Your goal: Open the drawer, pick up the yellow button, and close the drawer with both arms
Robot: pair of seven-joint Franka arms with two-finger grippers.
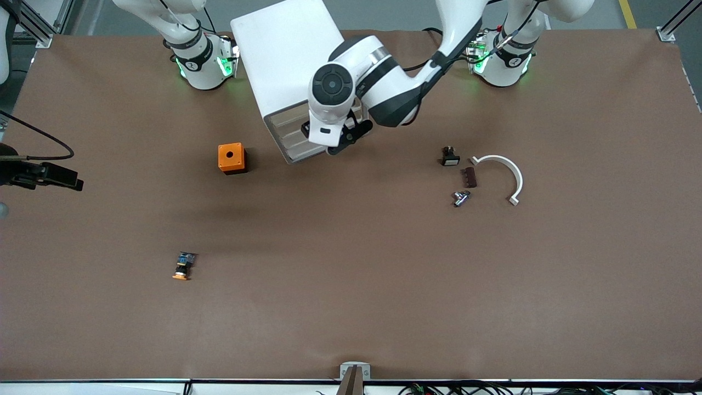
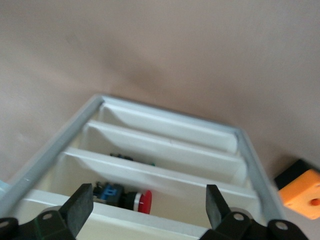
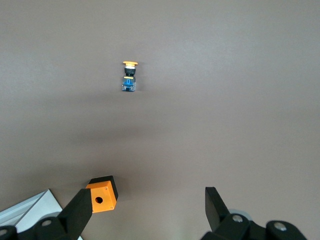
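Observation:
The white cabinet (image 1: pixel 282 55) stands between the arms' bases, and its open front shows shelves. My left gripper (image 1: pixel 343 144) hangs open by the shelves (image 2: pixel 165 112), and its fingers (image 2: pixel 80 207) hold nothing. Under it, one compartment holds a red-capped push-button (image 2: pixel 131 198). The orange-capped button (image 1: pixel 182 267) lies on its side on the table, nearer the front camera than the orange cube (image 1: pixel 231 158), toward the right arm's end. My right gripper (image 3: pixel 147 210) is open and empty above the table by the cube (image 3: pixel 102 195), with the button (image 3: pixel 130 75) farther off. The gripper is at the edge of the front view.
Toward the left arm's end lie a small black part with a white face (image 1: pixel 449 157), a brown piece (image 1: pixel 469 177), a metal part (image 1: pixel 460 198) and a white curved strip (image 1: pixel 507 173). My right gripper (image 1: pixel 41 174) juts in at the right arm's end.

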